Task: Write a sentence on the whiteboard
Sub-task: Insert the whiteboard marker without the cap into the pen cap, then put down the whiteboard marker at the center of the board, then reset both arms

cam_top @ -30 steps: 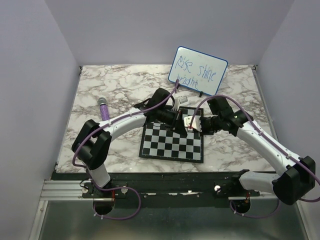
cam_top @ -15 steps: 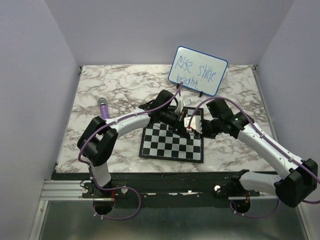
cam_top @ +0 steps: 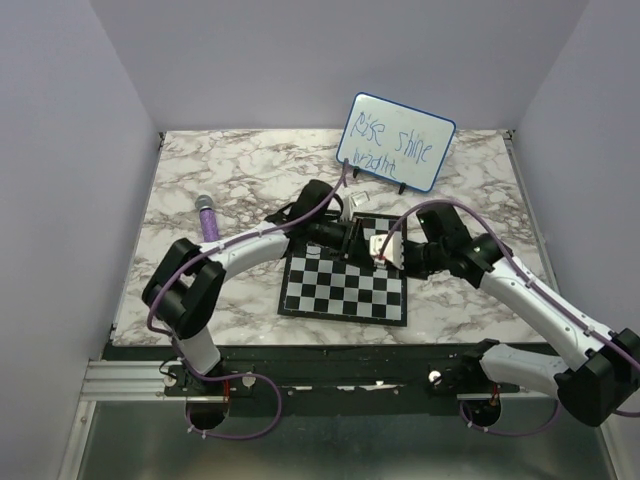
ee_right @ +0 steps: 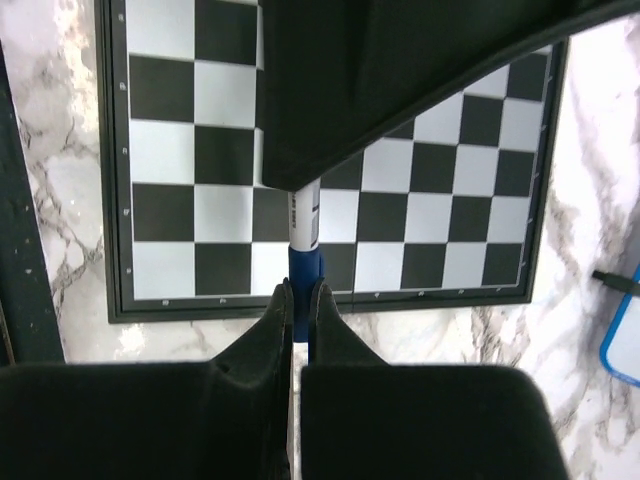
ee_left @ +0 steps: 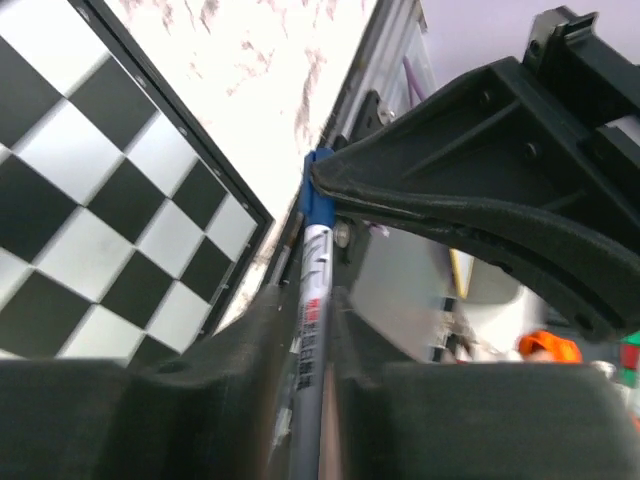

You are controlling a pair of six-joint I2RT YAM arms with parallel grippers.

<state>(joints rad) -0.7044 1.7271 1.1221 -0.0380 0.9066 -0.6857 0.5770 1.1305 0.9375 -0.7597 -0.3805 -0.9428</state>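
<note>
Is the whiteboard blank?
No, the whiteboard has blue words handwritten on it in two lines.

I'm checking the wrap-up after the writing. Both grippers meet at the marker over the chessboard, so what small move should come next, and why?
Probably open the left gripper fully and draw it back. The sentence is on the whiteboard, and the right gripper is shut on the blue end of the marker, so it seems able to carry it alone.
</note>
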